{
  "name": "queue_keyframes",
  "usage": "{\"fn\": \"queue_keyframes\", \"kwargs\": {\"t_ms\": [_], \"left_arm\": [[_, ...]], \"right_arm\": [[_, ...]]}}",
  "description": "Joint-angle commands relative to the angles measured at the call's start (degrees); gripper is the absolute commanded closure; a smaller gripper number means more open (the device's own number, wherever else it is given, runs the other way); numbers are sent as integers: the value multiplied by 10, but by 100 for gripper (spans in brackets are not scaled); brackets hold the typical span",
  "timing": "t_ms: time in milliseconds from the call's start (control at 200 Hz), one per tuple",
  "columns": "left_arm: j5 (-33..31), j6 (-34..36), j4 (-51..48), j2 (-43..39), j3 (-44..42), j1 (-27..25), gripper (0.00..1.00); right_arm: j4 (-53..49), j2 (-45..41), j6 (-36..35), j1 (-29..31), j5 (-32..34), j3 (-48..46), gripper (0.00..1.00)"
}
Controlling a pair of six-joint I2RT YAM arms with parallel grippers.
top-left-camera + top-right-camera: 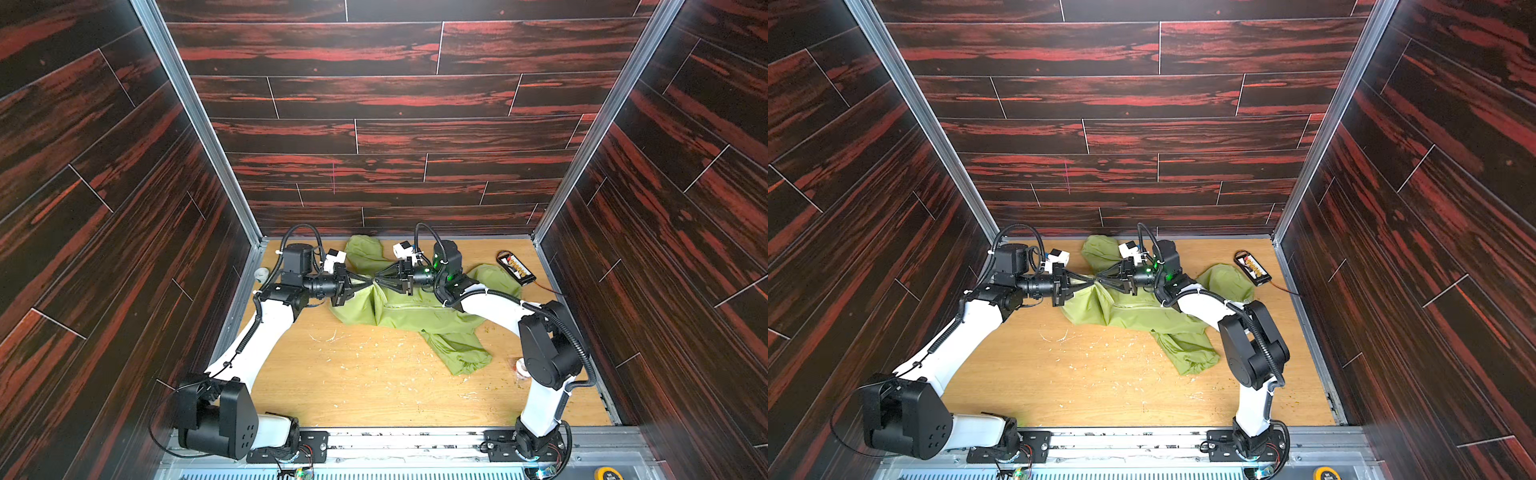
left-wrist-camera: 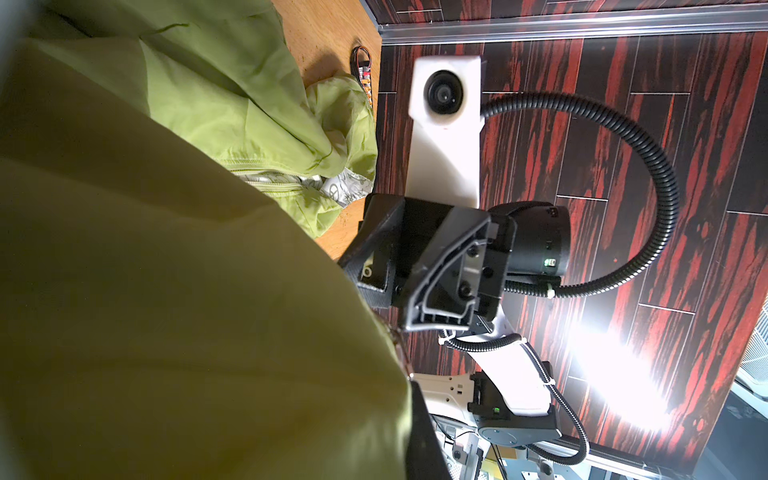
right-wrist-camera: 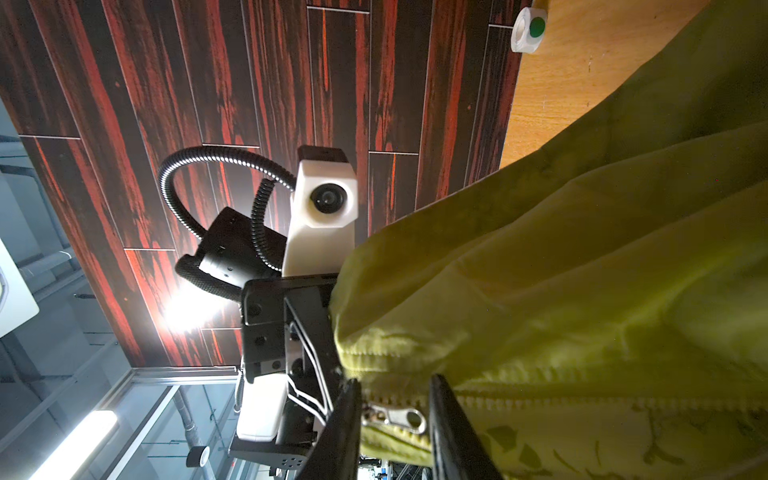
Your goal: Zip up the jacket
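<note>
- the jacket (image 1: 407,316) lies crumpled toward the back of the table (image 1: 374,395), with one sleeve trailing toward me on the right.
- my left gripper (image 1: 368,284) is closed tight on a pinch of green fabric at the end of the zipper line, lifting it off the wood into a small tent. the left wrist view is mostly smothered in cloth, so i can't see the exact bite.
- my right gripper (image 1: 379,279) meets it nose to nose. in the right wrist view its fingers (image 3: 347,419) stand a little apart with the metal zipper pull (image 3: 395,417) lying between them. i see no firm clamp on it, so i count it as not held.
- the step in hand, as i judge it, is catching that pull. i'd close slowly and centre the tab so both pads land on metal, not on the folded hem beside it.
- once it's pinched, i'd leave the left anchor where it is and draw the right hand away along the zipper teeth (image 3: 582,405), so the track goes taut and straight.
- i'd pull low and in line with the track. a sideways tug could jam the slider on the lining or snatch the cloth out of the left pinch.
- the slider sits at the pinched end, so by my reckoning nearly the whole run is left to close.
</note>
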Motion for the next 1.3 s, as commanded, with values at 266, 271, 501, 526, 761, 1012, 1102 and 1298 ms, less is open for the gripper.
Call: {"fn": "queue_keyframes", "kwargs": {"t_ms": [266, 271, 501, 526, 761, 1012, 1102, 1298], "left_arm": [[9, -1, 21, -6, -7, -1, 100], [9, -1, 21, -6, -7, -1, 100], [10, -3, 24, -5, -2, -1, 100], [10, -3, 24, -5, -2, -1, 100], [10, -3, 24, -4, -3, -1, 100], [9, -3, 24, -2, -7, -1, 100], [8, -3, 25, -1, -7, -1, 100], [8, -4, 26, 2, -7, -1, 100]], "right_arm": [[48, -21, 28, 0, -3, -22, 70], [48, -21, 28, 0, -3, -23, 69], [49, -12, 33, 3, -5, -26, 54], [50, -11, 35, 4, -5, -25, 53], [82, 4, 60, 11, -11, -9, 57], [102, 3, 77, 9, -12, -13, 65], [97, -3, 74, 8, -10, -16, 67], [85, -13, 65, 2, -6, -27, 71]]}}
